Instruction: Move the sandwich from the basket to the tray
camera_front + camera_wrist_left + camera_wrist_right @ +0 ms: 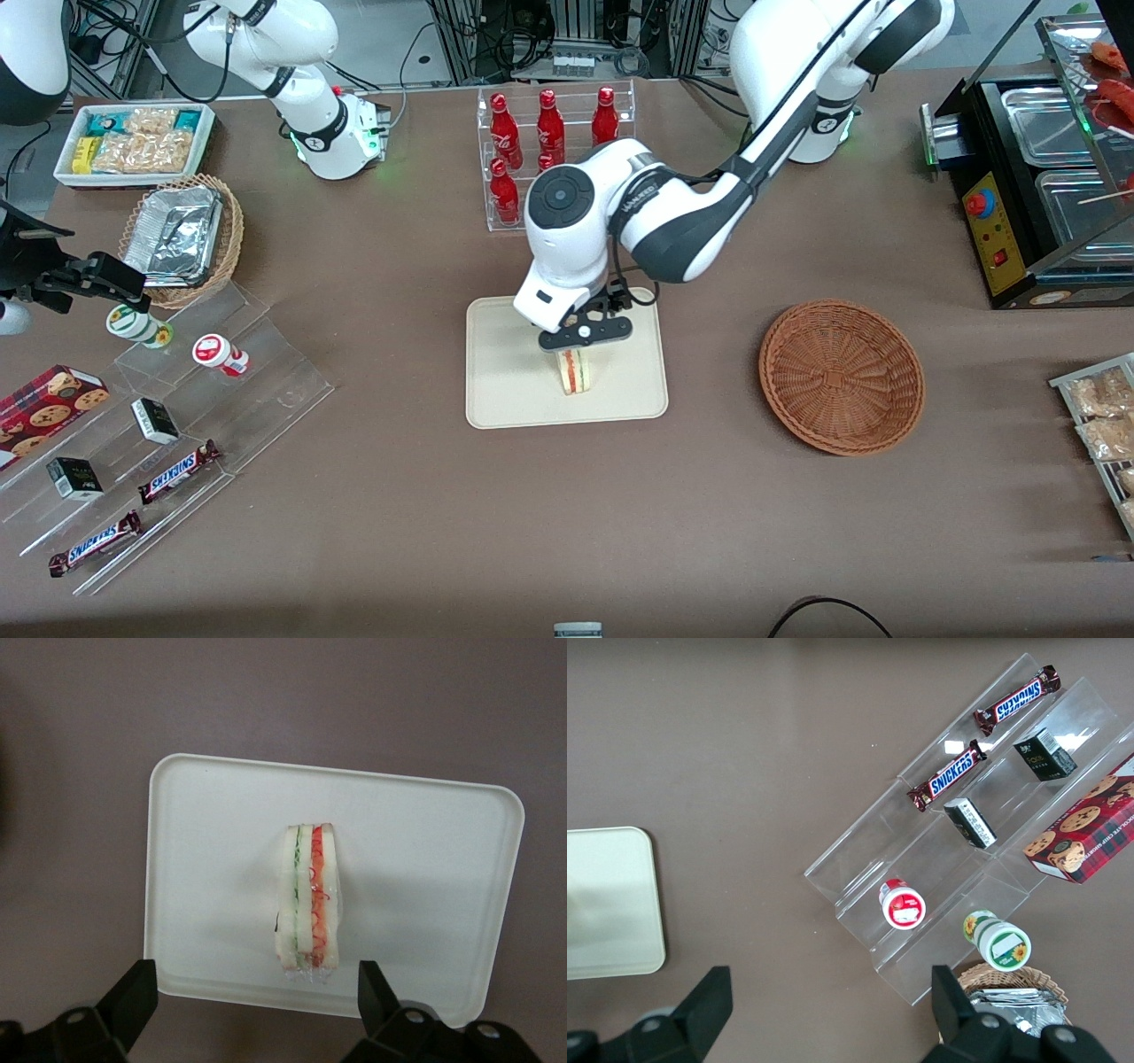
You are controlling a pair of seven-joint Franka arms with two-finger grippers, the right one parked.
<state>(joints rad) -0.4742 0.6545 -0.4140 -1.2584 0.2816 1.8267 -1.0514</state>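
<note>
The sandwich (576,370) stands on its edge on the cream tray (514,381), red and green filling facing up. My gripper (578,347) hangs well above it, open, with nothing between the fingers. In the left wrist view the sandwich (308,899) rests near the middle of the tray (221,833), and the gripper (255,979) has its black fingertips (137,985) spread wide and clear of the bread. The reddish-brown basket (842,377) sits beside the tray toward the working arm's end of the table, with nothing in it.
A clear rack of red bottles (549,133) stands farther from the front camera than the tray. Toward the parked arm's end lie a tan wicker basket with foil containers (182,235), a white snack bin (133,142) and acrylic steps with snacks (177,416). A food warmer (1045,177) stands at the working arm's end.
</note>
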